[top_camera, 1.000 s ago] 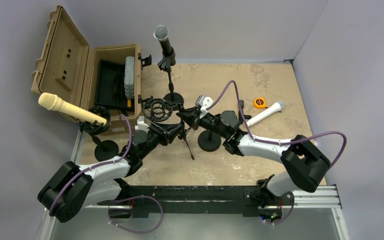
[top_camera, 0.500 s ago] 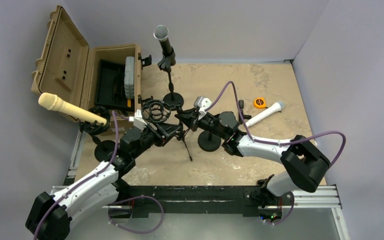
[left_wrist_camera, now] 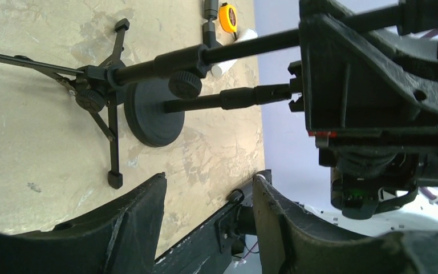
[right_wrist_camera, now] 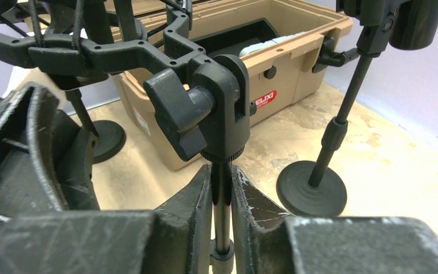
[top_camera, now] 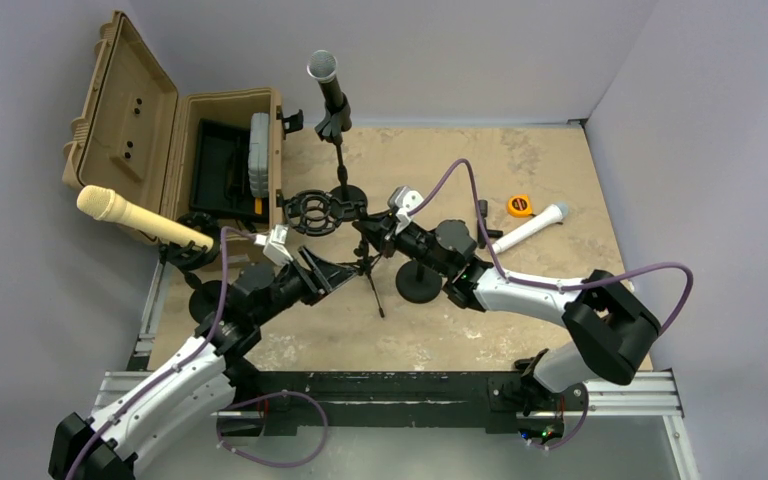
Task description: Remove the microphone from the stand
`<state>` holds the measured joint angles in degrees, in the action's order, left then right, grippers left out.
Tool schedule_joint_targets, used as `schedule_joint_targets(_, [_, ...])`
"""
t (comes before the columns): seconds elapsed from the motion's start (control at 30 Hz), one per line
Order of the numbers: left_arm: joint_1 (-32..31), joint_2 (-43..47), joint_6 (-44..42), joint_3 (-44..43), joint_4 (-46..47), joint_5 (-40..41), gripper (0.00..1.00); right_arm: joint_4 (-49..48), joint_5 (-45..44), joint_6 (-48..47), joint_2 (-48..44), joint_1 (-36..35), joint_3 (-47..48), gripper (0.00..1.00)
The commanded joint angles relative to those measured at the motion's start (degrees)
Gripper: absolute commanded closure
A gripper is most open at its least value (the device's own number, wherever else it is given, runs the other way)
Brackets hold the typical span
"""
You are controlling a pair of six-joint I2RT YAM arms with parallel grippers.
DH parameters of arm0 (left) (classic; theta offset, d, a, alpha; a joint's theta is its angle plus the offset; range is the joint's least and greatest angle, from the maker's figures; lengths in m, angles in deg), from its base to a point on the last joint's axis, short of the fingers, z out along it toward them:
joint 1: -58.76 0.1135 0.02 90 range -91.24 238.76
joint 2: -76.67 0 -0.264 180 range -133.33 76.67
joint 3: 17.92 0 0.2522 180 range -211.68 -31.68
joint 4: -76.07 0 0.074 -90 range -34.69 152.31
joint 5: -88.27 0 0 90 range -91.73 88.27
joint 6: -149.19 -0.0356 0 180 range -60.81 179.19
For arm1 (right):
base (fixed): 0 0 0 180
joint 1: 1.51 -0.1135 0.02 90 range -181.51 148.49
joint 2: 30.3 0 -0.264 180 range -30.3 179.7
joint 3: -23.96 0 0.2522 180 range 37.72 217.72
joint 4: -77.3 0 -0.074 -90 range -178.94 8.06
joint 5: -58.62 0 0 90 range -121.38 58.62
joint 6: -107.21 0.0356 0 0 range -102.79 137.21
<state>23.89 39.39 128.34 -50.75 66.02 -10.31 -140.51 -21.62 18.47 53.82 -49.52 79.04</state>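
A black tripod stand (top_camera: 374, 293) carries an empty ring-shaped shock mount (top_camera: 312, 212) in the middle of the table. My right gripper (top_camera: 367, 240) is shut on the stand's thin pole (right_wrist_camera: 221, 188) just under the mount's clamp (right_wrist_camera: 217, 103). My left gripper (top_camera: 345, 272) is open and empty, just left of the stand and apart from it; its fingers (left_wrist_camera: 142, 211) frame bare table. A white microphone (top_camera: 530, 228) lies on the table at the right. A tan microphone (top_camera: 138, 219) and a black microphone (top_camera: 326, 82) sit on other stands.
An open tan case (top_camera: 222, 150) stands at the back left, also in the right wrist view (right_wrist_camera: 274, 63). A round-base stand (top_camera: 419, 286) sits under my right arm. An orange tape measure (top_camera: 518, 205) lies beside the white microphone. Another round base (top_camera: 211, 298) is near my left arm.
My left arm has drawn back toward the near left, away from the stand, with its gripper open. The shock mount has shifted slightly toward the back. My right gripper has stayed on the pole.
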Motion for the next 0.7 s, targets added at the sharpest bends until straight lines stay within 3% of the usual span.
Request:
schedule_joint_targets(0.0, [0.1,4.1,-8.1,-2.9,-6.5,-2.4,0.45,2.9,-3.7,0.6,-0.8,0.0,3.5,0.82])
schedule_joint_targets(0.07, [0.2,6.2,-11.2,-4.3,-8.6,-3.8,0.45,4.9,-4.8,0.7,-1.1,-0.4,4.5,0.71])
schedule_joint_targets(0.37, [0.1,12.8,-22.2,-9.5,-16.0,-9.6,0.44,16.0,-8.3,2.2,-5.2,-2.9,7.9,0.39])
schedule_joint_targets(0.67, [0.2,18.2,-32.3,-15.7,-21.6,-11.0,0.4,28.7,-12.8,2.5,-12.8,-4.1,10.5,0.31])
